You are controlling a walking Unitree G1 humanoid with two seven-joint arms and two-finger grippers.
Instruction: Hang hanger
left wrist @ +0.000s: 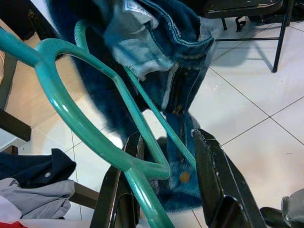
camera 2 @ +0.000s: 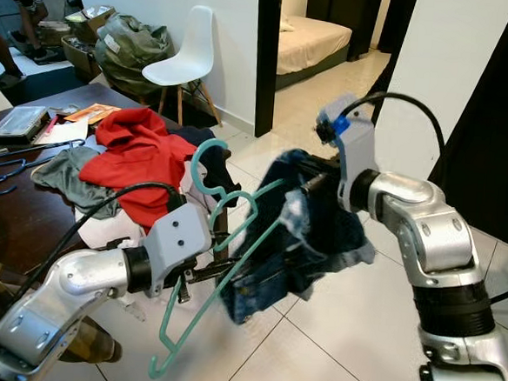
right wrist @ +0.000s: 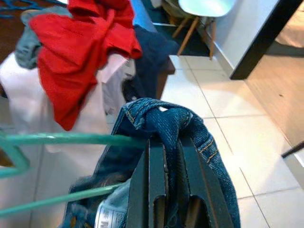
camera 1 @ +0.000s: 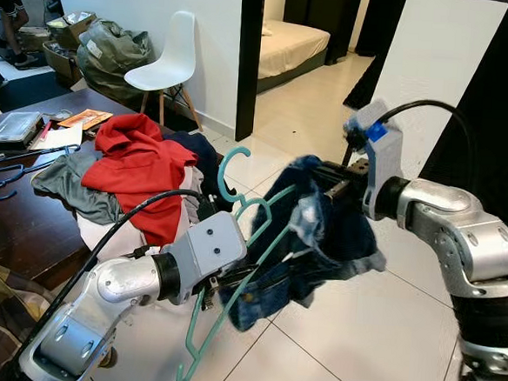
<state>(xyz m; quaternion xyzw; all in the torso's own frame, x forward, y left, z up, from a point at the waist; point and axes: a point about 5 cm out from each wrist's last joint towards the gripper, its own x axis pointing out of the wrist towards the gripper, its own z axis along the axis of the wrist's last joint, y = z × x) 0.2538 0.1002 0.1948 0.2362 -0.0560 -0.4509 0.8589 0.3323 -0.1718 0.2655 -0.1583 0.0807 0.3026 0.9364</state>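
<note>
A teal plastic hanger (camera 1: 193, 343) hangs tilted in the air over the tiled floor, hook (camera 1: 229, 167) uppermost. My left gripper (camera 1: 230, 285) is shut on the hanger near its middle; in the left wrist view its bar (left wrist: 95, 137) runs between my black fingers (left wrist: 216, 180). A pair of blue jeans (camera 1: 338, 236) is draped across the hanger's upper arm. My right gripper (right wrist: 168, 147) is shut on a bunched fold of the jeans' waistband, level with the hanger's top. The denim hides the hanger's far arm.
A dark wooden table (camera 1: 17, 217) on my left carries a heap of clothes topped by a red garment (camera 1: 138, 161), plus blue hangers (camera 1: 2, 177). A white chair (camera 1: 167, 62) stands behind it. A doorway opens onto a bed (camera 1: 291, 40). A person's legs (camera 1: 5, 7) are at far left.
</note>
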